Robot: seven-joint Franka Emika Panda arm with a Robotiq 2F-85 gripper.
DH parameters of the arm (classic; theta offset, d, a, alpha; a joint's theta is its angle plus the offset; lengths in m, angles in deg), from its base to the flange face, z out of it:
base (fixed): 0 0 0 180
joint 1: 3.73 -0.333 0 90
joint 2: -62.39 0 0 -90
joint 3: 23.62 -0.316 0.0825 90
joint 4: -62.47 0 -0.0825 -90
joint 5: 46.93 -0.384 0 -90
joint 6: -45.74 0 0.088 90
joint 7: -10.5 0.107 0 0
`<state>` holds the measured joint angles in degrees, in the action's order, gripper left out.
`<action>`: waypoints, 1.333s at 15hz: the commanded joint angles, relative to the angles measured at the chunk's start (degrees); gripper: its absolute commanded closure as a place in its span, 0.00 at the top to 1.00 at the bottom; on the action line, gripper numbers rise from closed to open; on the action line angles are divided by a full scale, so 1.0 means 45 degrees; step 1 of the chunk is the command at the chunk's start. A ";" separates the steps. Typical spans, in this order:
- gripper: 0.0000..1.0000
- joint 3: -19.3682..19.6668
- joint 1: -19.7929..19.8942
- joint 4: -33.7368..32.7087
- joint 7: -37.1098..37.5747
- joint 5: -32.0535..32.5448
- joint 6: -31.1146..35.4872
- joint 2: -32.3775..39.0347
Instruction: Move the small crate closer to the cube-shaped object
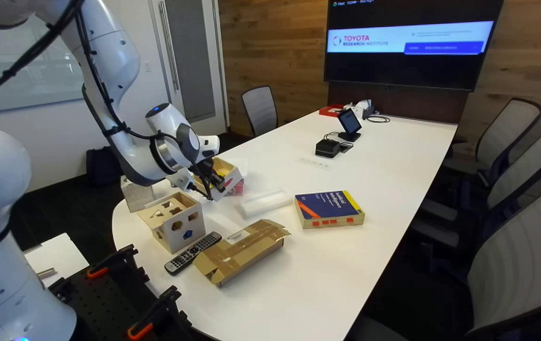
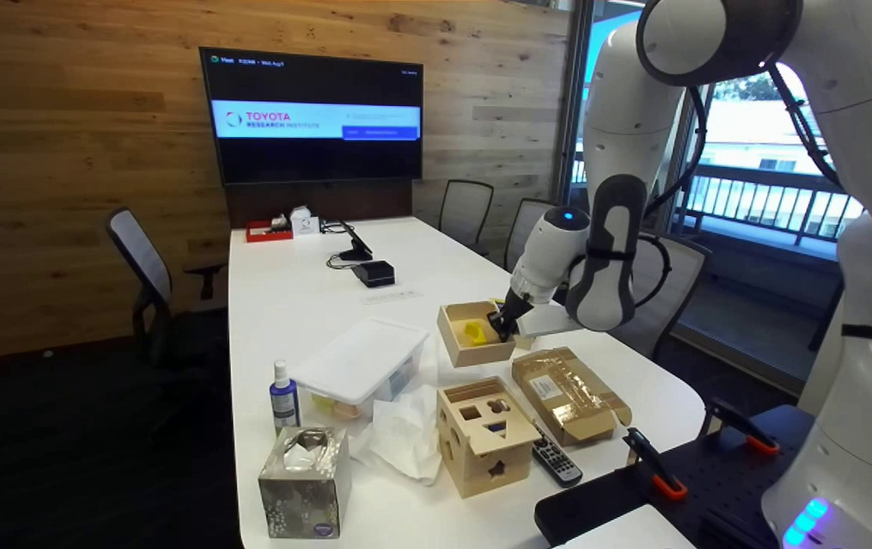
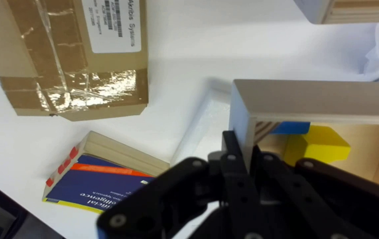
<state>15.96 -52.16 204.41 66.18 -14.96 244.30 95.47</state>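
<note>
The small crate appears as an open pale wooden box with yellow and blue pieces inside. It shows in both exterior views (image 1: 233, 183) (image 2: 485, 354) and in the wrist view (image 3: 322, 99). My gripper (image 1: 218, 182) is shut on one crate wall, one finger inside and one outside, in the wrist view (image 3: 243, 142). The crate looks tilted and raised off the table. The cube-shaped object, pale wood with shaped holes, stands upright on the table near the crate, apart from it, in both exterior views (image 1: 175, 222) (image 2: 485, 442). Only a wooden corner, likely the cube's, shows in the wrist view.
A taped cardboard box (image 1: 246, 246) and a remote (image 1: 193, 253) lie beside the cube. A thick book (image 1: 329, 208) and clear wrap (image 1: 265, 202) lie farther out. A lidded plastic tub (image 2: 363, 358), white paper (image 2: 405, 435), tissue box (image 2: 304, 488) and spray bottle (image 2: 284, 400) stand opposite.
</note>
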 commanded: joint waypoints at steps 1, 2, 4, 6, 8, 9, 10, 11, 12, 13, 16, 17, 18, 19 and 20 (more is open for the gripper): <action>0.02 -0.0419 -0.0127 -0.0276 0.0058 -0.0759 -0.0012 0.0074; 0.02 -0.0925 0.0290 -0.0308 0.0110 -0.0621 -0.0028 0.0025; 0.02 -0.2023 0.1208 -0.0296 0.0341 -0.0407 -0.0046 0.0123; 0.02 -0.2766 0.1832 -0.0400 0.0474 -0.0663 -0.0064 0.0431; 0.02 -0.3064 0.2177 -0.0576 0.0408 -0.1018 -0.0065 0.0724; 0.02 -0.3018 0.2184 -0.0709 0.0370 -0.1243 -0.0065 0.0941; 0.02 -0.3092 0.2304 -0.0797 0.0360 -0.1367 -0.0065 0.1076; 0.02 -0.3220 0.2499 -0.0870 0.0383 -0.1384 -0.0065 0.1236; 0.02 -0.3413 0.2750 -0.0937 0.0415 -0.1348 -0.0065 0.1378; 0.02 -0.3716 0.3138 -0.1040 0.0428 -0.1217 -0.0065 0.1544; 0.02 -0.4418 0.4034 -0.1503 0.0387 -0.1222 -0.0066 0.2091; 0.02 -0.4536 0.4229 -0.1646 0.0360 -0.1276 -0.0066 0.2287; 0.02 -0.4606 0.4380 -0.1765 0.0345 -0.1313 -0.0066 0.2466; 0.02 -0.4644 0.4543 -0.1905 0.0318 -0.1311 -0.0066 0.2665; 0.02 -0.5871 0.5485 -0.1727 -0.2313 -0.3755 -0.0235 0.2571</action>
<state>-4.00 -33.14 197.52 67.19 -20.40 244.01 106.21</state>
